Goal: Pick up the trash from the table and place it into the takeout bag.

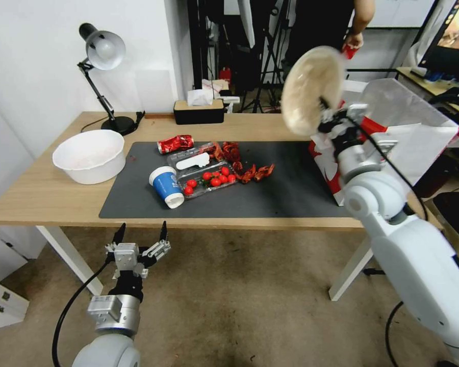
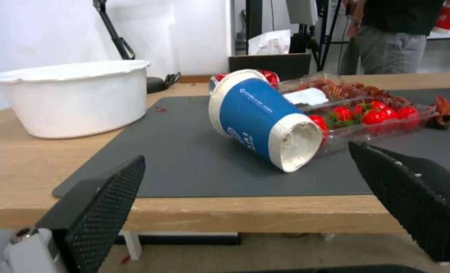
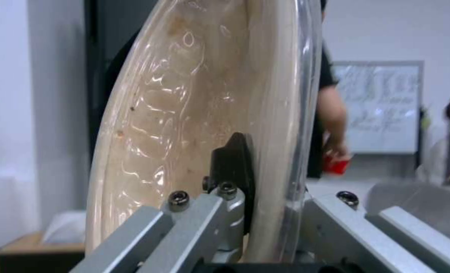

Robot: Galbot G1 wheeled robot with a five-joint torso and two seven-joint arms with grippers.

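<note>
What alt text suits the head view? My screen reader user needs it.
The right gripper holds a beige round bowl on edge above the red-and-white takeout bag. The open left gripper is in front of the table, where a blue paper cup lies.

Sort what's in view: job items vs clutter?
Job: beige bowl held on edge in the right gripper above the bag; blue cup and red can lying on the table; left gripper open, before the table.
Clutter: white bowl, lamp, tissue box.
</note>
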